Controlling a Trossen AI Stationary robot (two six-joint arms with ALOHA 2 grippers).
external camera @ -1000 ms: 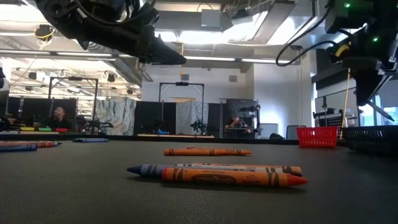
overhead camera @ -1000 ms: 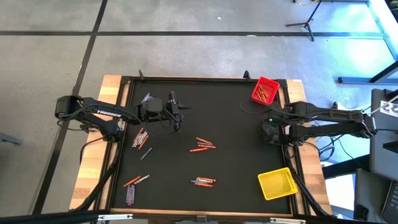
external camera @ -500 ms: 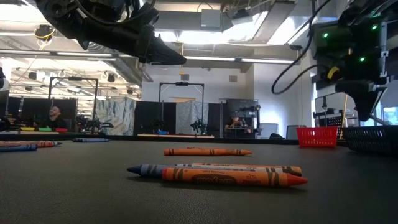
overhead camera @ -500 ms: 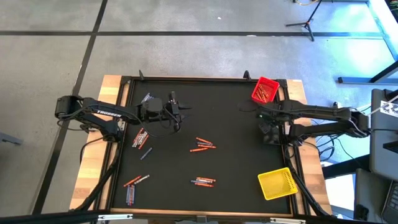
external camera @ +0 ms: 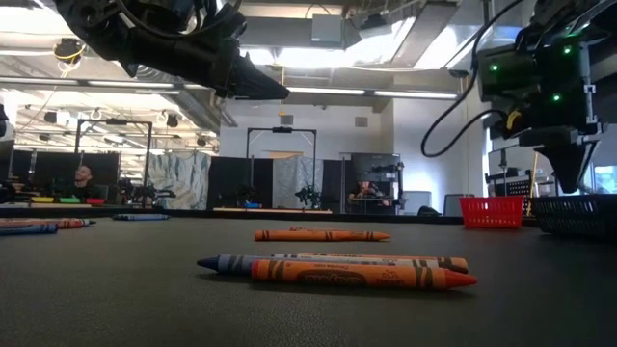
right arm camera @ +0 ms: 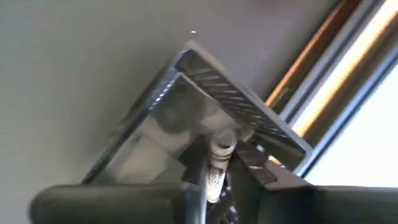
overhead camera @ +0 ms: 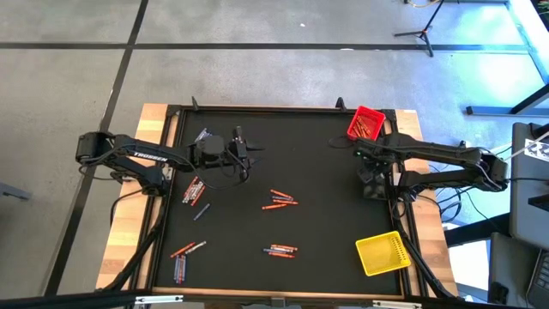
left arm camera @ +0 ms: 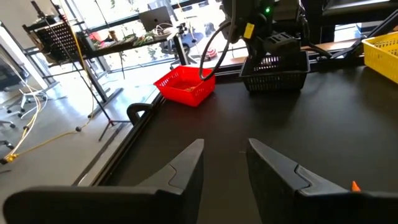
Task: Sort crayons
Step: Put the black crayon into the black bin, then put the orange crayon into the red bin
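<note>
Crayons lie loose on the black table: a group at the centre [overhead camera: 279,200], one near the front [overhead camera: 280,251], and more on the left [overhead camera: 193,190]. In the low view an orange crayon [external camera: 323,235] lies behind a blue, a brown and an orange one [external camera: 337,270]. My right gripper [overhead camera: 375,174] points down over a black basket [overhead camera: 377,187] at the right edge, with a grey crayon [right arm camera: 217,158] between its fingers. My left gripper [left arm camera: 224,163] hangs open and empty above the table's far left part. My right gripper has the grey crayon's shaft [right arm camera: 216,177] between its two fingers, which point down from above. The crayon runs along the fingers, and its free end [right arm camera: 221,146] sticks out past the tips over the basket's inside. It is clear of the basket.
A red bin [overhead camera: 366,124] with orange crayons stands at the far right corner and a yellow bin [overhead camera: 383,253] at the near right. The table has a raised frame [overhead camera: 257,109] on a wooden border.
My right gripper has sunk over the black basket and tipped to point more steeply down, its wrist swinging a little toward the table's left.
</note>
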